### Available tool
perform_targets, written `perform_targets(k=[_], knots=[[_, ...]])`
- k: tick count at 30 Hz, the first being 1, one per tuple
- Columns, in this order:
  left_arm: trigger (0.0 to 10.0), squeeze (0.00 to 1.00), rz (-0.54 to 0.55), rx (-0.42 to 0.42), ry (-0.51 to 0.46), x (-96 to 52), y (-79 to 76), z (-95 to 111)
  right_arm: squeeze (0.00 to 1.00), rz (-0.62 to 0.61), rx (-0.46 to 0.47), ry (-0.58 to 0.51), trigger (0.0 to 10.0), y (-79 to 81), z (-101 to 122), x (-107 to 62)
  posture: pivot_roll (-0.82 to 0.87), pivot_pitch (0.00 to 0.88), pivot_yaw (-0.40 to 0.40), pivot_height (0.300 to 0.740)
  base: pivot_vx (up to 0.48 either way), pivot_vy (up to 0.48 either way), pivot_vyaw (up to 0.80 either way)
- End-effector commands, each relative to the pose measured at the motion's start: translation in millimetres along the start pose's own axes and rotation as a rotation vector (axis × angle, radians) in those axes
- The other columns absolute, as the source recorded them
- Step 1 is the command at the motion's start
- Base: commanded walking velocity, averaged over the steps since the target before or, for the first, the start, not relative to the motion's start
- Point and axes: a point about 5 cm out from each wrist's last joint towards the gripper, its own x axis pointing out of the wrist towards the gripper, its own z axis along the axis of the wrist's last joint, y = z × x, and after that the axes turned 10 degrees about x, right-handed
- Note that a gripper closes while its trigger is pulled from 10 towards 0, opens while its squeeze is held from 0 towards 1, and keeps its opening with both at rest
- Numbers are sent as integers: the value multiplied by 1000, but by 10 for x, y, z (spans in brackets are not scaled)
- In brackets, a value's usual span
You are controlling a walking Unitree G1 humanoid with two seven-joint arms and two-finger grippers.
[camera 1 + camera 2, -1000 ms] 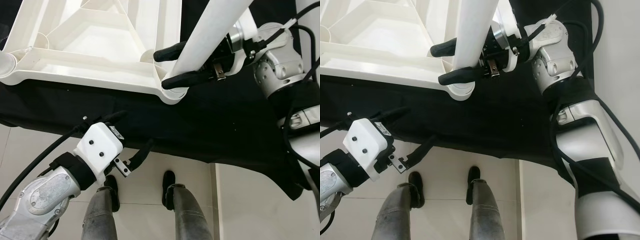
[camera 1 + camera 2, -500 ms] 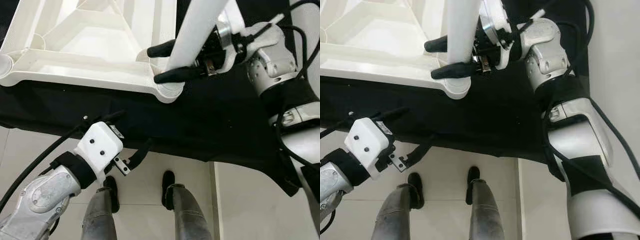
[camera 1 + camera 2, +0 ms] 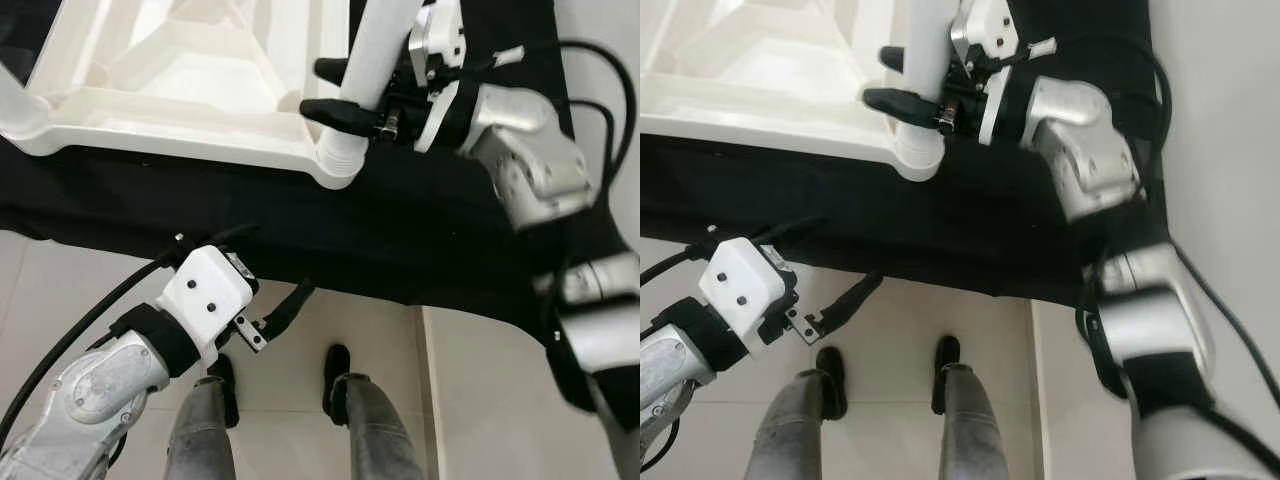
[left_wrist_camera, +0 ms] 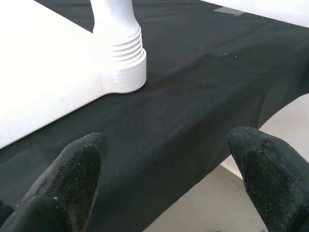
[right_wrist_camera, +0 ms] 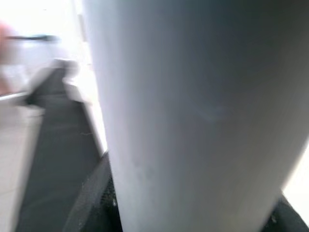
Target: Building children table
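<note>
From my head, my right pincer grasps the white table leg, seated in the corner socket of the upturned children table on the black-covered tabletop. Left wrist: my left pincer hangs released, empty, at the tabletop's near edge. Right wrist: the leg, blurred.

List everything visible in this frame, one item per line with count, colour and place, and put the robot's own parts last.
Table top: one, white plastic, lying upside down with ribbed underside up, on the black cloth.
Table legs: two, white tubes, standing in the table top's near corner sockets, threads showing at their bases.
Cloth: one, black, covering the work surface and hanging over its near edge.
Floor: pale tiles, below the cloth edge.
Right gripper: black fingers closed around one table leg just above its socket.
Left gripper: black fingers open, holding nothing, at the cloth's near edge.
Robot legs: two, grey, with black feet on the floor.
</note>
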Motion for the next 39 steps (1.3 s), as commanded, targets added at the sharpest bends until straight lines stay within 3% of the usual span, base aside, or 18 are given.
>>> perform_targets(k=[1,2,3,4,6,10,16,22,33,34,36,37,39], knots=[[10000,0,-13,-3,-8,16,-42,-9,0,-178,180,317,10000,70,-814,-140,58,480,-155,740,0,0,0],[10000,0,-9,-1,-11,28,-36,-9,0,-283,226,285,10000,135,-861,-115,58,478,-154,740,0,0,0],[10000,0,-9,-1,-11,28,-36,-9,0,-283,226,285,10000,135,-861,-115,58,478,-154,740,0,0,0],[10000,0,-4,0,-16,37,-29,-8,0,-388,254,253,10000,206,-893,-73,55,471,-149,740,0,0,0],[10000,0,0,0,-18,50,-21,-14,0,-445,268,230,10000,245,-905,-28,60,461,-146,740,0,0,0],[10000,0,19,11,-21,69,11,-29,0,-526,282,182,10000,480,-896,321,73,436,-143,740,0,0,0],[10000,0,51,34,-28,95,71,-40,0,-585,270,204,10000,562,-865,478,93,409,-147,740,0,0,0],[10000,0,69,45,-30,113,102,-52,0,-621,243,221,10000,625,-839,484,96,397,-146,740,0,0,0],[10000,0,84,59,-43,159,113,-58,0,-542,215,139,10000,655,-715,572,94,384,-140,740,0,0,0],[10000,0,86,59,-44,162,113,-58,839,-501,214,104,10000,657,-659,590,96,386,-139,740,0,0,0],[10000,0,87,59,-46,163,112,-57,839,-471,212,80,10000,659,-619,600,98,387,-139,740,0,0,0],[10000,0,89,59,-48,165,108,-54,1000,-411,197,25,10000,661,-529,621,99,388,-140,740,0,0,0],[10000,0,90,58,-49,163,106,-51,1000,-389,198,4,10000,640,-475,626,99,388,-140,740,0,0,0]])
